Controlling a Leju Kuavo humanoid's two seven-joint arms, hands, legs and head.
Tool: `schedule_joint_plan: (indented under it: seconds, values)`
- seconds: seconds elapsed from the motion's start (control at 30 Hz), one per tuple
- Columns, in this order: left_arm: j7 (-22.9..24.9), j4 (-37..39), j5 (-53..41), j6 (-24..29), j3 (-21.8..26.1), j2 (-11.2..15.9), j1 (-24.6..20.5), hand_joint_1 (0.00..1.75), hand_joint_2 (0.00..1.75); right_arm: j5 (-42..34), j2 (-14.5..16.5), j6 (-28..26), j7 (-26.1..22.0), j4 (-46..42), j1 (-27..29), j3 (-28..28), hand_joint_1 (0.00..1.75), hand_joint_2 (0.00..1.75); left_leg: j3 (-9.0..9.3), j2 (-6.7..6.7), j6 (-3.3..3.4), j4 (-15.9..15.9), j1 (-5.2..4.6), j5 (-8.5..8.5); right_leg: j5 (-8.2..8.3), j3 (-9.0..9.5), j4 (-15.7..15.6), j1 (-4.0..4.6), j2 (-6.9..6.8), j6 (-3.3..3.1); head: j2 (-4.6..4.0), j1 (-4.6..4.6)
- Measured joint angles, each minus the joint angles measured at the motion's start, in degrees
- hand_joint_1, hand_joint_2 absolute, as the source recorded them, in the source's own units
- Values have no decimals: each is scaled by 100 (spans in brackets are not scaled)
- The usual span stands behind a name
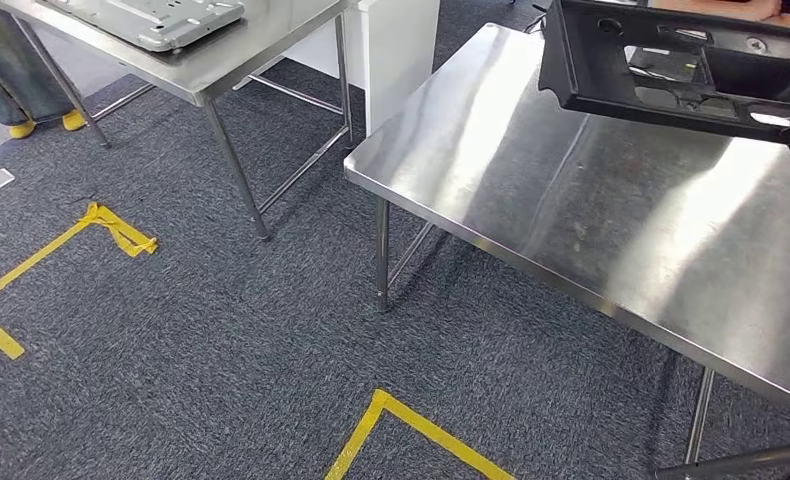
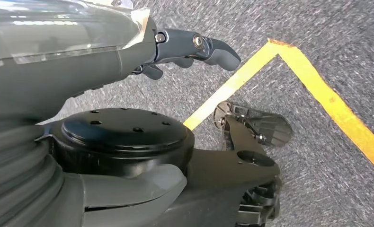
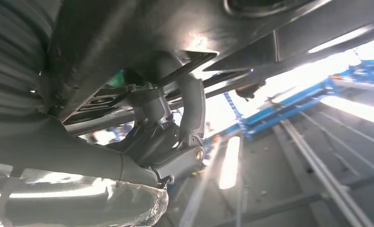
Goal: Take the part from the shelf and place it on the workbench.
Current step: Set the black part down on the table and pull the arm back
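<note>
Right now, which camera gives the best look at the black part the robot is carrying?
The head view: the black part shows from above over the steel workbench, openings and rim clear. The right wrist view shows its dark underside close up, with the right robot hand gripping it. The left wrist view looks at carpet instead.

Grey carpet (image 1: pixel 221 330) carries yellow tape (image 1: pixel 121 232) corner marks, one near the picture's lower middle and one at the left. A second steel table (image 1: pixel 211 65) stands at the upper left with a light grey panel (image 1: pixel 156 18) lying on its tabletop. Beside its leg, a person's yellow shoes (image 1: pixel 46 124) show. A white cabinet (image 1: pixel 401 50) stands behind.
</note>
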Motion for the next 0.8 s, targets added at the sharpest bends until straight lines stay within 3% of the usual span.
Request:
schedule_joint_plan:
  seconds: [0.07, 0.13, 0.17, 0.23, 0.3, 0.37, 0.43, 0.47, 0.5, 0.53, 0.6, 0.67, 0.73, 0.77, 0.8]
  values:
    - [1, -1, 0, -8, 0, -3, -4, 0, 175, -2, -17, 2, 25, -2, 18, -29, 175, 175, 20, 103, -12, 10, -22, -24, 284, 436, -813, 26, -202, 53, 0, 7]
    - [1, -2, 0, -11, 0, -7, -4, 0, 175, -10, -50, 5, 45, -13, 15, -70, 175, 175, 42, 196, -54, 34, -62, -69, 476, 789, -1430, 82, -395, 13, 0, 10]
    - [2, -2, 1, -11, 0, -6, -5, 0, 175, -16, -68, 8, 58, -19, 24, -92, 175, 175, 53, 244, -75, 43, -81, -89, 506, 840, -1520, 106, -414, -32, 0, 10]
    - [4, -2, 2, -12, -1, -1, -11, 0, 175, -39, -116, 16, 89, -27, 65, -136, 175, 175, 65, 327, -112, 54, -91, -119, 540, 836, -1524, 84, -281, -108, 0, 3]
    - [4, -3, 2, -16, -2, 4, -20, 0, 175, -87, -175, 35, 117, -35, 106, -190, 175, 175, -9, 171, -181, 223, -62, -253, 561, 835, -1537, 20, -173, -169, 0, -2]
    - [3, -3, 2, -28, -2, 8, -18, 0, 175, -149, -220, 58, 143, -45, 143, -249, 175, 175, -271, -97, -258, 807, -7, -587, 571, 833, -1542, -12, -68, -229, 0, -11]
    - [3, -3, 2, -44, -2, 10, -7, 0, 175, -201, -249, 76, 158, -48, 208, -306, 175, 175, -609, -181, -303, 1533, 48, -887, 575, 828, -1540, -12, 52, -254, 0, -14]
    - [3, -3, 2, -50, -2, 11, -6, 0, 175, -222, -266, 85, 161, -48, 251, -336, 175, 175, -691, -187, -318, 1696, 76, -903, 574, 830, -1538, -13, 118, -254, 0, -14]
    - [3, -4, 2, -55, -2, 11, -7, 0, 175, -240, -281, 92, 168, -48, 300, -366, 175, 175, -668, -192, -328, 1638, 104, -810, 575, 833, -1537, -17, 186, -252, 0, -14]
    - [3, -4, 2, -57, -2, 11, -9, 0, 175, -262, -299, 97, 177, -50, 350, -397, 175, 175, -533, -224, -334, 1356, 135, -628, 576, 837, -1536, -25, 253, -248, 0, -14]
    - [3, -4, -1, -57, -2, 13, -11, 0, 175, -306, -330, 101, 210, -61, 445, -465, 175, 175, -147, -467, -343, 571, 199, -289, 583, 829, -1531, -36, 384, -217, 0, -12]
    - [4, -4, -6, -56, -2, 15, -13, 0, 175, -334, -350, 102, 236, -85, 533, -533, 175, 175, 56, -651, -328, 151, 199, -196, 608, 790, -1543, -41, 510, -134, 0, -9]
    - [5, -3, -10, -54, -3, 20, -18, 0, 175, -341, -381, 104, 246, -104, 640, -582, 175, 175, 88, -564, -252, 100, 134, -194, 655, 757, -1594, -65, 640, -18, 0, -11]
    - [5, -2, -12, -54, -3, 23, -24, 0, 175, -342, -398, 105, 252, -107, 702, -604, 175, 175, 114, -494, -194, 61, 116, -165, 660, 732, -1590, -81, 618, 17, 0, -11]
    - [5, -2, -16, -52, -3, 26, -31, 0, 175, -342, -409, 105, 265, -108, 752, -625, 175, 175, 141, -418, -129, 15, 100, -127, 617, 670, -1508, -85, 505, 26, 0, 1]
